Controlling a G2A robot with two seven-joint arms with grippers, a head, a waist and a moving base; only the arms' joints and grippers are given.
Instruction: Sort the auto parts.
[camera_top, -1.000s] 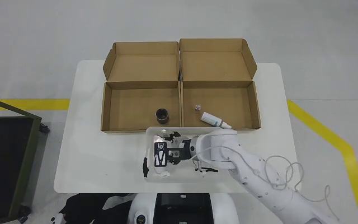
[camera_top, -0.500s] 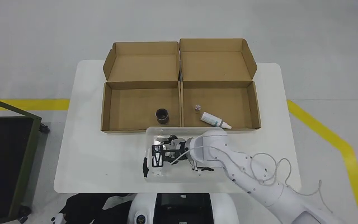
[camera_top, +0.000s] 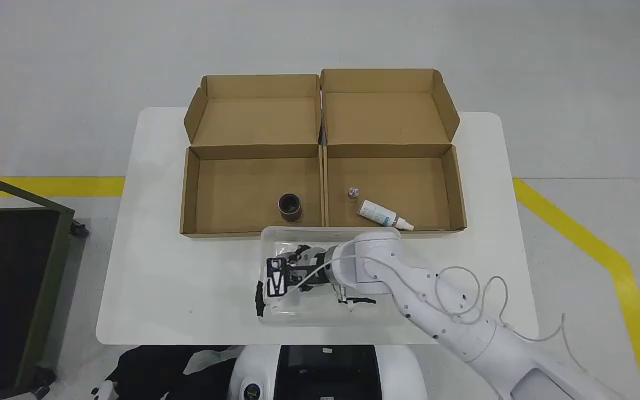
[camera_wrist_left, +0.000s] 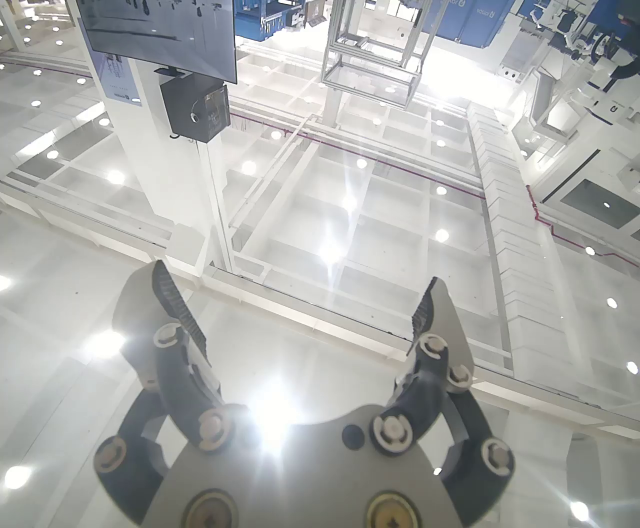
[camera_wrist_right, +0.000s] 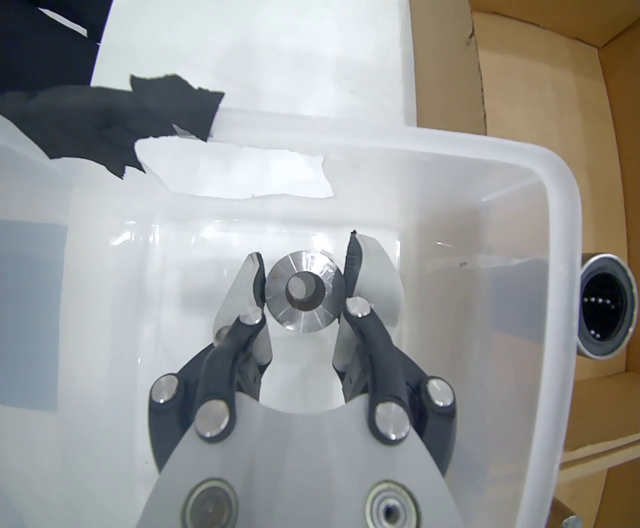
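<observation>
My right gripper is down inside a clear plastic bin, shut on a shiny metal ring with a centre hole; both fingers press the ring's sides. From above, that right gripper sits at the left end of the bin near the table's front edge. A dark cylindrical bearing lies in the left cardboard box; it also shows just past the bin wall as the bearing. My left gripper points up at the ceiling, open and holding nothing.
The right cardboard box holds a white bottle and a small round part. Both boxes stand side by side behind the bin with lids folded back. Black torn tape hangs on the bin's rim.
My right gripper has shifted leftward inside the bin, toward its left end. The parts in the cardboard boxes have not moved.
</observation>
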